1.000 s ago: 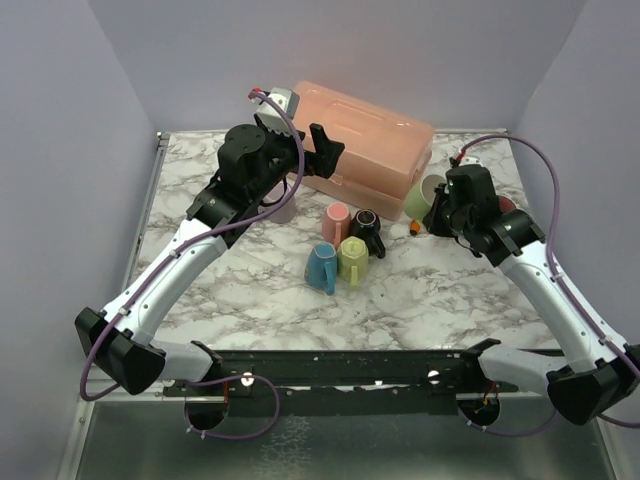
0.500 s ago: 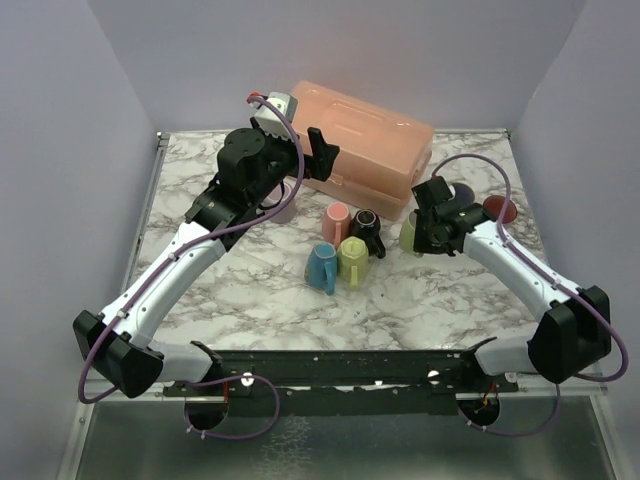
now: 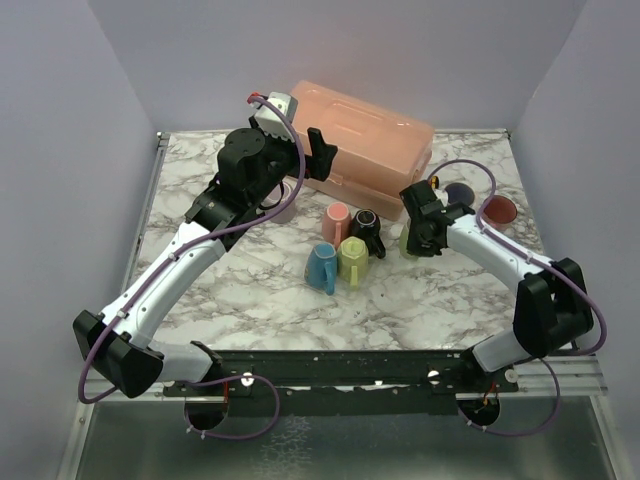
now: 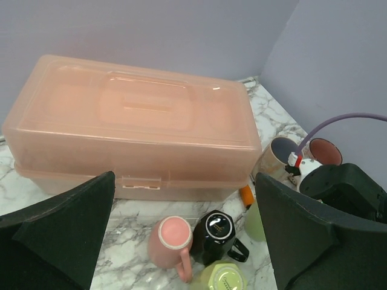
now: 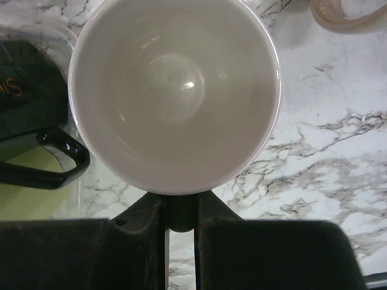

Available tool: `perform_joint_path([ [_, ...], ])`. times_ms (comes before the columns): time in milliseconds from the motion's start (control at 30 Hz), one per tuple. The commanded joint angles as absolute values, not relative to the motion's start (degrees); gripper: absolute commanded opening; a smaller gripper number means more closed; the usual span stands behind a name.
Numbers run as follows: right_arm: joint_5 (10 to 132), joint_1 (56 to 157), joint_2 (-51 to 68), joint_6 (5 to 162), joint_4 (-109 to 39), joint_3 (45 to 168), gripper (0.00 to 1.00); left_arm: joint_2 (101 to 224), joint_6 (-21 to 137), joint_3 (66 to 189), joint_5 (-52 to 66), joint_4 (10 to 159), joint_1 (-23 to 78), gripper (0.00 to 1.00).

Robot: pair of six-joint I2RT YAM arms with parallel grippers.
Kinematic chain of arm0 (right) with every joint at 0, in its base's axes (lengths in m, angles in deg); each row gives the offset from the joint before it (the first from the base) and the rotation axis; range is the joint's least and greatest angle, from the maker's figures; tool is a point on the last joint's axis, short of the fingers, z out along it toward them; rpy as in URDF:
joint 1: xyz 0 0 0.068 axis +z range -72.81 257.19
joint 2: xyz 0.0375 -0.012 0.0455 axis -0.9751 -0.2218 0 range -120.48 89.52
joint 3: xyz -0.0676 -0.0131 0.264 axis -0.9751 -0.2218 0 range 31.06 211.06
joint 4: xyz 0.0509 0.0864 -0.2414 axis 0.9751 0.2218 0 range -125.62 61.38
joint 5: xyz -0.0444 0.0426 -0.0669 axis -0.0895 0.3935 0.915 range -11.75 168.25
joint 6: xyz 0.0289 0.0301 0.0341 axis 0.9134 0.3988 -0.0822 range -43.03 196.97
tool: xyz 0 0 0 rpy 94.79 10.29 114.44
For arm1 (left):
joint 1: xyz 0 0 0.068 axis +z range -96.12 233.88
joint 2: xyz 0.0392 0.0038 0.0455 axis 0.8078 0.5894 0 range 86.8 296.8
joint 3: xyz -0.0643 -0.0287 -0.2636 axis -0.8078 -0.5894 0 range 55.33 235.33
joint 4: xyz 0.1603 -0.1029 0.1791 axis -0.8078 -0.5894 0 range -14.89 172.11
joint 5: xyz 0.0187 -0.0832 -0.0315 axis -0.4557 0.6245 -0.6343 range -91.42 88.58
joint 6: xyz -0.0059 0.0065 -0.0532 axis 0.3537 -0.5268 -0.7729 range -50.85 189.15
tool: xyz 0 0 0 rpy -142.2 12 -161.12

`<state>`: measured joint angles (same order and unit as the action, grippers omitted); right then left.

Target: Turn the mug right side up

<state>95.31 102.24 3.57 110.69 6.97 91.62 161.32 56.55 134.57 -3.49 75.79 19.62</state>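
Observation:
A pale green mug with a white inside stands mouth up. My right gripper is shut on its handle at the near side of the rim. In the top view the same mug shows just left of the right gripper, beside the cluster of mugs; whether it touches the table I cannot tell. My left gripper hangs open high in front of the pink box, its fingers wide apart with nothing between them.
A pink lidded box stands at the back. Pink, black, yellow-green and blue mugs crowd the middle, bottoms up. A beige mug and a red one stand at the right. A lavender mug sits under the left arm.
The right arm swung left and down toward the mug cluster with the green mug, lowering it with its mouth already roughly up. The left arm hardly moved.

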Motion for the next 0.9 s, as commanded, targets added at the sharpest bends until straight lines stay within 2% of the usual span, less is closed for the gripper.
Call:
perform_joint_path([
  [0,99.92,102.24,2.06,113.75,2.15,90.54,0.00,160.63,58.18,134.21,-4.77,73.78,19.43,0.98],
  [67,100.68,102.26,1.36,114.39,1.57,90.23,0.02,160.49,58.34,133.90,-5.11,73.53,19.42,0.98],
  [200,101.48,102.23,0.61,114.99,1.49,90.13,0.16,160.52,58.48,132.86,-6.83,72.82,19.43,0.98],
  [433,96.87,102.23,7.34,114.42,-1.20,88.07,0.51,159.69,57.37,131.23,-5.65,72.48,19.43,0.98],
  [500,97.17,102.24,9.23,114.87,0.16,88.60,0.58,159.89,57.14,130.53,-6.22,72.45,19.43,0.98],
  [700,100.40,102.22,15.58,115.08,1.53,90.39,0.64,160.59,57.81,127.51,-10.40,72.46,19.43,0.98],
  [867,100.78,102.24,17.79,114.10,0.31,93.08,0.64,162.93,66.35,125.85,-16.45,68.23,19.73,0.99],
])
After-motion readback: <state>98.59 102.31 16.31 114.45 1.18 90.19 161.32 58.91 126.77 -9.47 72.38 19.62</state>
